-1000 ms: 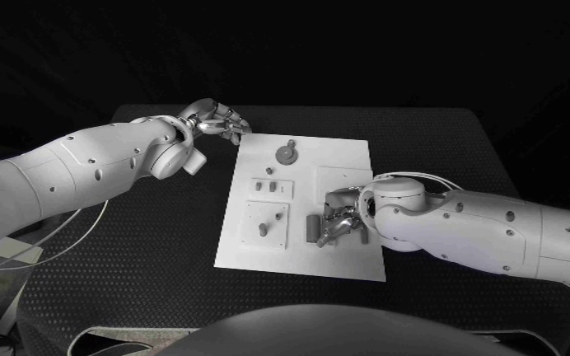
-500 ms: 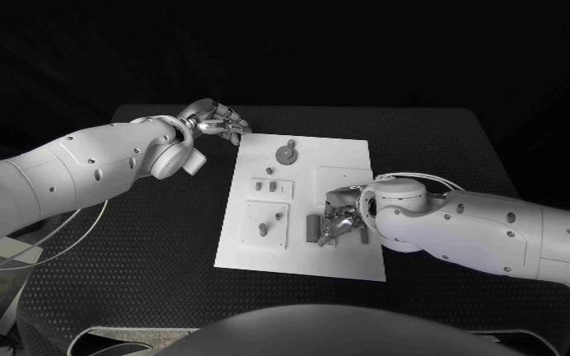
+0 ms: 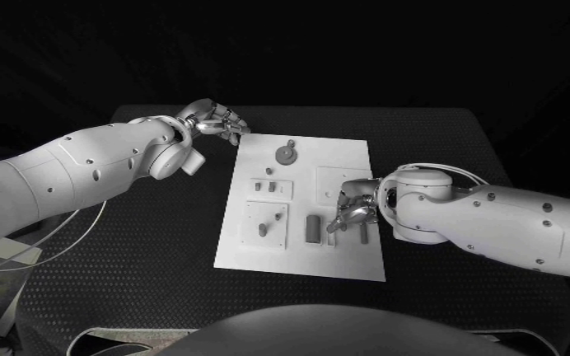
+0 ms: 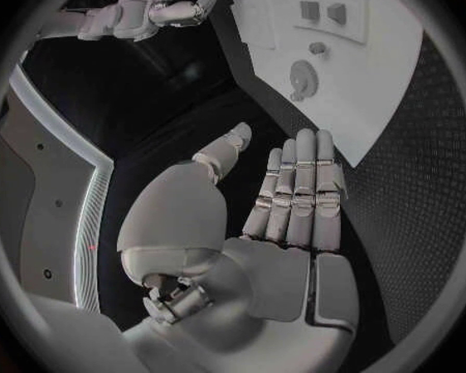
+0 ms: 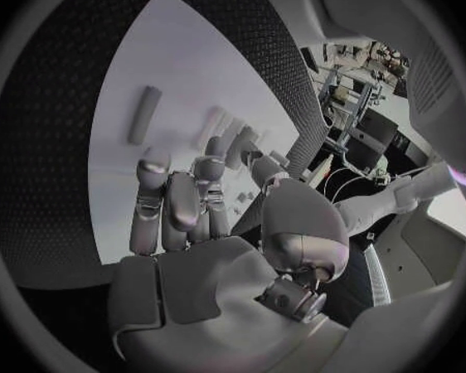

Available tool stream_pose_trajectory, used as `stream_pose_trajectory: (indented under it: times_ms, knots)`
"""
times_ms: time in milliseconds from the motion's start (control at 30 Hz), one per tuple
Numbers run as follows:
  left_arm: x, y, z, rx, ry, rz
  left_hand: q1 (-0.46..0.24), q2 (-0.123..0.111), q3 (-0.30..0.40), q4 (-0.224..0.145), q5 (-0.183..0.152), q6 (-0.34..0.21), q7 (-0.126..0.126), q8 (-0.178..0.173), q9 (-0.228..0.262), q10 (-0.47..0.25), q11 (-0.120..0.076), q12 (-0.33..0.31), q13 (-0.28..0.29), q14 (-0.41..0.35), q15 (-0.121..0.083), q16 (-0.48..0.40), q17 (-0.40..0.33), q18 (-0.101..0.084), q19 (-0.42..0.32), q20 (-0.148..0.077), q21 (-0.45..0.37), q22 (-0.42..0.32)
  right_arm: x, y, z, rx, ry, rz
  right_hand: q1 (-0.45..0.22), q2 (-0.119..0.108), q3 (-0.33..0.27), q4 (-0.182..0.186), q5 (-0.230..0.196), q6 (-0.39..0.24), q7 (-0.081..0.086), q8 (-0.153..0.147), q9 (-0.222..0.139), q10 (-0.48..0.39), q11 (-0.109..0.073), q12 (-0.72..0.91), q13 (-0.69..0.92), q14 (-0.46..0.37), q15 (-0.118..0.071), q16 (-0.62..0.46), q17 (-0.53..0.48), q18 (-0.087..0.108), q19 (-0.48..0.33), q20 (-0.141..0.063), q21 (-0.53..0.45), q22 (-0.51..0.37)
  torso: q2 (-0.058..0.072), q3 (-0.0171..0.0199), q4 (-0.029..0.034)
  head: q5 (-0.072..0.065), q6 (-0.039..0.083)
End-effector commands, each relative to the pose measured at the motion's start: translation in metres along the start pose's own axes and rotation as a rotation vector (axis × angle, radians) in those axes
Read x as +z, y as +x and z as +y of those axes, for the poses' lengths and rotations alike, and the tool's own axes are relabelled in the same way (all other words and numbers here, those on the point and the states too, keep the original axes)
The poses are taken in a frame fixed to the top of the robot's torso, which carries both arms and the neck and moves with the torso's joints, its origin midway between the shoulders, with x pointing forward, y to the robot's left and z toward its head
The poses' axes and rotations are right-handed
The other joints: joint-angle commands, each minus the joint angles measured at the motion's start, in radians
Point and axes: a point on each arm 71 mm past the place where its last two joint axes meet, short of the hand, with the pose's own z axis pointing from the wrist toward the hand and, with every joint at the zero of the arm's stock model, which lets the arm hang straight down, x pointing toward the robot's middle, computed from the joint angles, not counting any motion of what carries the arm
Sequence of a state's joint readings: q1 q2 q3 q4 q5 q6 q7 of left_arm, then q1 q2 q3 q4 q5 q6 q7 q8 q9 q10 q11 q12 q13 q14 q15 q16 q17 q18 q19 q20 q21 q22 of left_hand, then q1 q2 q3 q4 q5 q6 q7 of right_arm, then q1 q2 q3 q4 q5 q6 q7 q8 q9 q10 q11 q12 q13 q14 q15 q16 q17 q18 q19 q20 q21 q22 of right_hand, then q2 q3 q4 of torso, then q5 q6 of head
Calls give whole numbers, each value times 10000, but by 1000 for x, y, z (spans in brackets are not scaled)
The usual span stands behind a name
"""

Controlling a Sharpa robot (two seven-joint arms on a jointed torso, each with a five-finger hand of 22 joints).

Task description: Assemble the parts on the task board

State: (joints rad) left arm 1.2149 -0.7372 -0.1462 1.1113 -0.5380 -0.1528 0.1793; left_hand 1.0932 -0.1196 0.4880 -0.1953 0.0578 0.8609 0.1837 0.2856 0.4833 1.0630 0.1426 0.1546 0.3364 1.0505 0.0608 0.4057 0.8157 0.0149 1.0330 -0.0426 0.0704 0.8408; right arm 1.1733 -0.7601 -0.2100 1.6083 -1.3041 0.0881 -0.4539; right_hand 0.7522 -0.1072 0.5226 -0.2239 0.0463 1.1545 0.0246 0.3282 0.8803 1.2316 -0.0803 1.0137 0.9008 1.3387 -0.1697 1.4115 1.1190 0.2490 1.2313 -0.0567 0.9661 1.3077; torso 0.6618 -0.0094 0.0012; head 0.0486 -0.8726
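Observation:
The white task board lies in the middle of the black table. On it are a round grey disc, small pegs and a grey bar, which also lies ahead of the fingers in the right wrist view. My right hand hovers over the board's near right part, just right of the bar, fingers curled with nothing seen in them. My left hand hangs off the board's far left corner, fingers straight, holding nothing.
Two more pegs stand in a raised square plate at the board's near left. A short piece lies near the right hand. Black table surrounds the board on all sides.
My right hand has drawn back from the grey bar, shifting right and slightly away, which uncovers the bar and a small piece beside it. The left arm has not moved.

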Motion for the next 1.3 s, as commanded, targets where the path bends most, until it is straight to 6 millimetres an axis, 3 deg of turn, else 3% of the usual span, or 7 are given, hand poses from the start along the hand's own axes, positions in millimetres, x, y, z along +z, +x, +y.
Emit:
stream_pose_trajectory:
  times_ms: [33,367,500,567,667,767,1300]
  knots:
    - [1,2,-2,-49,80,148,-57,23,4,34,57,-88,-14,38,-16,-67,-19,48,10,75,-25,-35,17,-10,-56,18,5,-10,-5,-8,-11,853,164,26,-4,-133,18,48,34,-80,51,-55,18,-59,27,-57,-3,-68,-19,-81,-55,128,8,-59,-1,135,-4,-7,-14,-53,40]
    - [0,3,-1,-26,61,254,-59,22,2,35,57,-88,-14,39,-16,-70,-19,53,12,76,-25,-40,23,-11,-56,19,5,-11,-11,-23,-41,1109,1030,-213,22,-190,133,121,34,-312,136,-238,61,-276,102,-173,-14,-397,9,-417,-599,128,-110,-41,-89,118,6,8,1,-103,70]
    - [0,3,-1,-8,58,255,-53,15,1,30,57,-84,-16,43,-16,-72,-19,56,13,73,-24,-46,26,-11,-60,19,4,-11,-14,-19,-53,1227,1484,393,-82,99,122,196,31,-525,218,-391,49,-444,182,-251,-22,-700,76,-673,-1013,128,-248,19,-158,118,6,5,-3,-125,62]
    - [0,3,-1,-5,51,251,-52,14,1,29,58,-82,-17,44,-15,-73,-19,58,14,72,-23,-48,27,-11,-62,20,3,-12,-15,-16,-59,1333,1739,736,-345,259,80,387,36,-825,339,-628,-51,-643,289,-348,-42,-888,181,-825,-1116,108,-459,98,-273,106,2,0,-8,-131,67]
    - [0,3,-2,-4,58,264,-45,15,3,26,59,-79,-18,46,-15,-74,-20,62,15,71,-23,-53,31,-11,-64,20,3,-12,-16,-14,-63,1340,1859,1036,-893,813,-52,744,35,-1134,488,-963,-282,-711,435,-330,-12,-959,314,-834,-1099,112,-595,174,-300,140,-1,-3,-19,-134,91]
    - [0,3,-1,1,55,248,-41,16,4,23,59,-77,-19,48,-15,-75,-21,66,17,71,-23,-57,34,-11,-65,20,3,-13,-15,-11,-68,1723,1987,1486,-1100,1004,-158,681,33,-1001,479,-1019,-393,-707,428,-280,23,-956,330,-787,-1064,128,-635,198,-237,189,2,4,-9,-183,105]
    - [0,3,-1,1,72,257,-46,16,-1,29,58,-71,-22,54,-16,-77,-22,82,22,72,-20,-73,48,-14,-67,23,3,-13,-6,8,-70,1590,2204,2317,-1330,851,-187,571,33,-924,475,-1150,-569,-677,421,-216,62,-924,314,-716,-1020,128,-624,182,-134,196,8,0,11,-205,47]
